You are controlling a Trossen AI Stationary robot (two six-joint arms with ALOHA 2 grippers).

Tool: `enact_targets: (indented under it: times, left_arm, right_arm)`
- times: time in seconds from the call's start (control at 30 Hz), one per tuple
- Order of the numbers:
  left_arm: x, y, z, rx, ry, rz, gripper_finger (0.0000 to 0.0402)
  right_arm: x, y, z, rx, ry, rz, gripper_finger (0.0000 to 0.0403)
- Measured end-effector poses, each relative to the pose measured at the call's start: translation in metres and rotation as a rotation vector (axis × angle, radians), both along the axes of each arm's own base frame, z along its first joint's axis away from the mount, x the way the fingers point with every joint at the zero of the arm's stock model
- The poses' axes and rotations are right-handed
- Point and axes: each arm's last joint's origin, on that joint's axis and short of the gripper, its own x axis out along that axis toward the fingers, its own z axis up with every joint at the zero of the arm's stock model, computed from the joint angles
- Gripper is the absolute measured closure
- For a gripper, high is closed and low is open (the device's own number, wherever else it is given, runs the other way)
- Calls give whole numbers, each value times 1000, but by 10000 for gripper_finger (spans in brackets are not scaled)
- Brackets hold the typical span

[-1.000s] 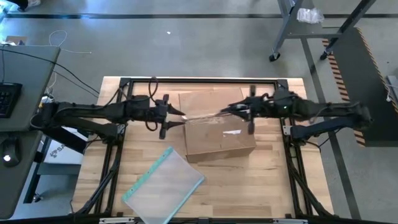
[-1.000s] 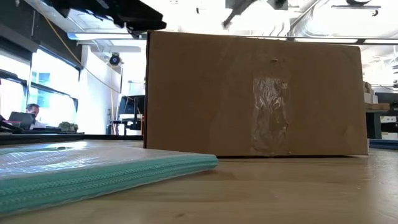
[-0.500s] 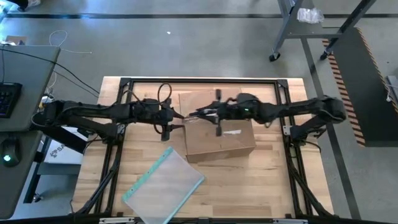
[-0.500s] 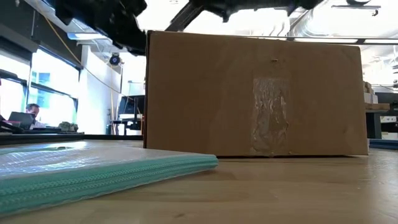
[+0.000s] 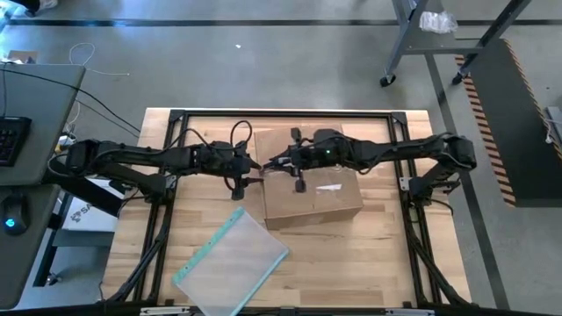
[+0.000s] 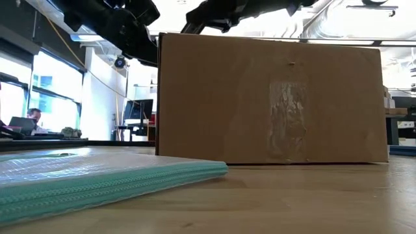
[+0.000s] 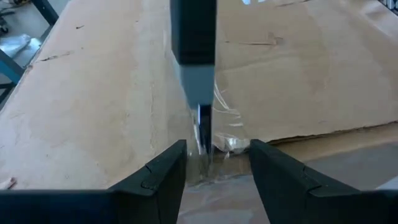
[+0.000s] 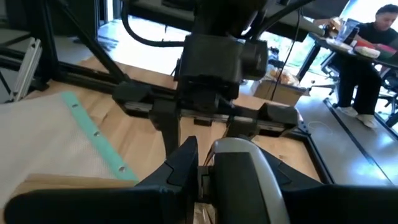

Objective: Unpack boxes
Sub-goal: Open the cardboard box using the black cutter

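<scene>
The brown cardboard box point(image 5: 312, 189) stands on its bottom in the middle of the table, clear tape along its top seam. My left gripper point(image 7: 214, 165) is open at the box's top left edge. Its fingers stand on either side of the crumpled tape end point(image 7: 221, 144). My right gripper point(image 5: 270, 163) reaches in from the right over the box top and is shut on a grey-bodied tool point(image 8: 239, 171). The two grippers almost meet at that edge. In the low view both arms show above the box point(image 6: 260, 97). My left gripper is at the box's top left edge point(image 7: 186, 177); I cannot tell whether its fingers touch the cardboard. My right gripper pinches the grey tool point(image 8: 236, 158) between its two fingers, coming nearly level from the table's right. The tool's thin tip point(image 7: 203, 127) points down at the tape by the box's left edge.
A flat clear pouch with a teal edge point(image 5: 233, 262) lies on the table near the front left of the box. A dark frame point(image 5: 176, 118) rims the table. A desk with a keyboard point(image 5: 13, 140) stands to the left. A person point(image 8: 367, 56) sits at a desk beyond the table.
My right gripper has gone toward the table's left across the box top, sinking a little, until it stands right before my left gripper. My left gripper has sunk and tipped down toward the box's left edge. The box has slid slightly toward the table's right.
</scene>
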Motion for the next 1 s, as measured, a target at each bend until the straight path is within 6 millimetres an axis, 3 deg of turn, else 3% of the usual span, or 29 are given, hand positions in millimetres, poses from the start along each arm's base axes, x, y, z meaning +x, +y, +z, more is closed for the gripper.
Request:
enact_targets:
  times: [0.83,1.0]
  left_arm:
    - [-2,0,-3,-22,27,-7,243]
    - [-3,-1,-5,-37,55,0,243]
  right_arm:
    - [-3,-3,-3,-25,88,7,331]
    - [-3,-3,8,-62,159,17,331]
